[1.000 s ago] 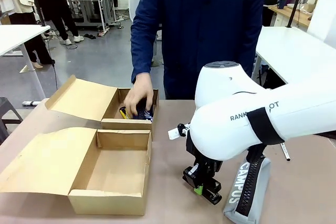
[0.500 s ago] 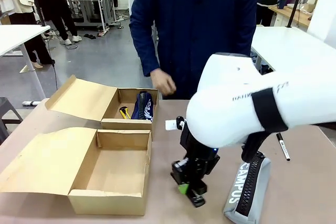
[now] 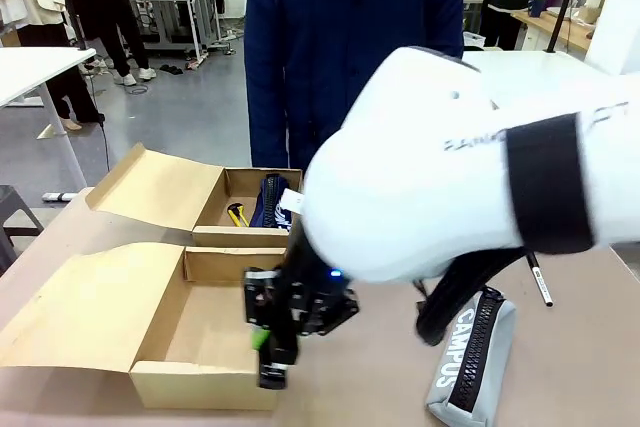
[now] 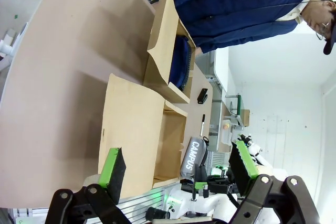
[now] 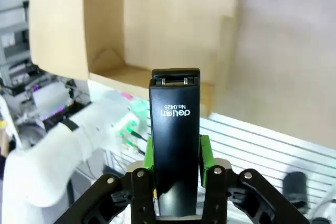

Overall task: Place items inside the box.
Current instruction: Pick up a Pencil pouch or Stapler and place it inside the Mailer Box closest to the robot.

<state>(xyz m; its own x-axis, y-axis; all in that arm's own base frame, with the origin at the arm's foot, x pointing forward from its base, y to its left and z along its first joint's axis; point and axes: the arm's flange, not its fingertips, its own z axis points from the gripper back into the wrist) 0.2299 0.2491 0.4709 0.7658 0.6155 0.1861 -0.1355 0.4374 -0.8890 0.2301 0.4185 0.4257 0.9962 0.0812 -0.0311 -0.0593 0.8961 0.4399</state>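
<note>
Black stapler point(image 5: 174, 140) gripped at near box point(image 3: 235, 265); CAMPUS case point(image 3: 470, 362) on table point(image 3: 585, 367); navy pouch point(image 3: 270, 199), yellow tool point(image 3: 236, 214) in far box point(image 3: 240, 237).

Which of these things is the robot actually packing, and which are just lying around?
Part of the job: stapler, pencil case, navy pouch, yellow tool, near box, far box.
Probably just lying about: pen, white table.
</note>
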